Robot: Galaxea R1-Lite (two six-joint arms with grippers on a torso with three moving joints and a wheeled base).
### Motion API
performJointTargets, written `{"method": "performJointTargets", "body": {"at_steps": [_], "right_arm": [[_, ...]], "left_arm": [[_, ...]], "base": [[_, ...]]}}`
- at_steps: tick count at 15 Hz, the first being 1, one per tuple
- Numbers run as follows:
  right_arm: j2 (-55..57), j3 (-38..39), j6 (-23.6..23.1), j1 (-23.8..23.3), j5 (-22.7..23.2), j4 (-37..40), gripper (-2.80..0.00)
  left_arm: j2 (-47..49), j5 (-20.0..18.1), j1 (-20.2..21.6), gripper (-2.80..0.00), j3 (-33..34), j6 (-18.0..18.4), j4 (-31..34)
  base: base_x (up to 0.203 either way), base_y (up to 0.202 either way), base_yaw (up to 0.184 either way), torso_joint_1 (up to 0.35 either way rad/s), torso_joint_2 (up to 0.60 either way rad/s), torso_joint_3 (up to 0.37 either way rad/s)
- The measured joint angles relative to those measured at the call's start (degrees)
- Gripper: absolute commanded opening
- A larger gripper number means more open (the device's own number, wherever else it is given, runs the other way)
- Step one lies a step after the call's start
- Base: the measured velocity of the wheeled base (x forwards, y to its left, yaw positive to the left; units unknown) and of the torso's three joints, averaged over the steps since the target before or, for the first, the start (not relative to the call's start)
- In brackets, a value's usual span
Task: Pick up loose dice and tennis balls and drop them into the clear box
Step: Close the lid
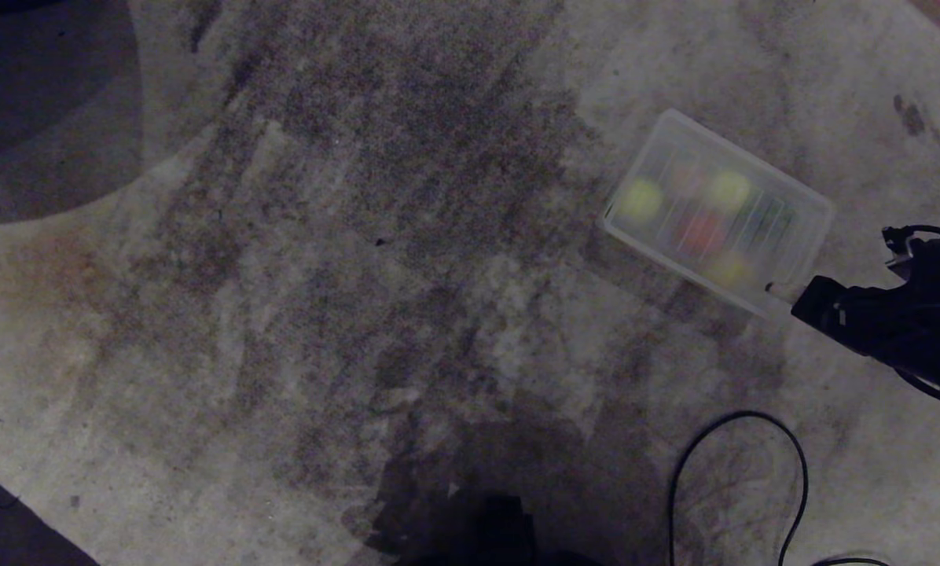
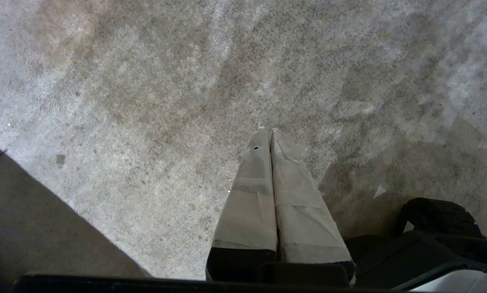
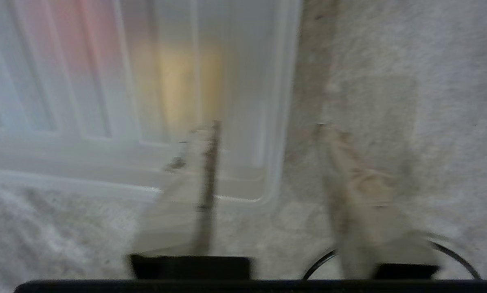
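Two tennis balls (image 1: 641, 200) and blurred dice, one red (image 1: 702, 230), lie inside your clear box (image 1: 800, 206) on the stained carpet (image 1: 360, 314). Your right gripper (image 3: 266, 128) hangs over the box's near corner, fingers apart, empty. Your left gripper (image 2: 269, 132) is parked above carpet, fingers pressed together.

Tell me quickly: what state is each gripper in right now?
Left gripper: closed, empty, parked over the carpet.
Right gripper: open, holding nothing, at a corner of the clear box.
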Motion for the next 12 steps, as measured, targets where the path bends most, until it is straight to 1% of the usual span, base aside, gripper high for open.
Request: {"method": "performJointTargets", "body": {"at_steps": [7, 10, 12], "right_arm": [[-1.38, 1.82, -0.18, 0.15, 0.30, 0.31, 0.00], [-1.34, 1.82, -1.54, 0.17, 0.22, 3.82, 0.00], [-1.06, 1.60, -1.84, 0.06, 0.01, 4.67, 0.00]], "left_arm": [[0.00, 0.00, 0.00, -2.80, 0.00, 0.01, -0.02], [0.00, 0.01, 0.00, -2.80, 0.00, 0.01, 0.00], [0.00, -0.01, 0.00, -2.80, 0.00, 0.01, 0.02]], "base": [[0.000, 0.000, 0.000, 0.000, 0.00, 0.000], [0.000, 0.000, 0.000, 0.000, 0.00, 0.000], [0.000, 0.000, 0.000, 0.000, 0.00, 0.000]]}}
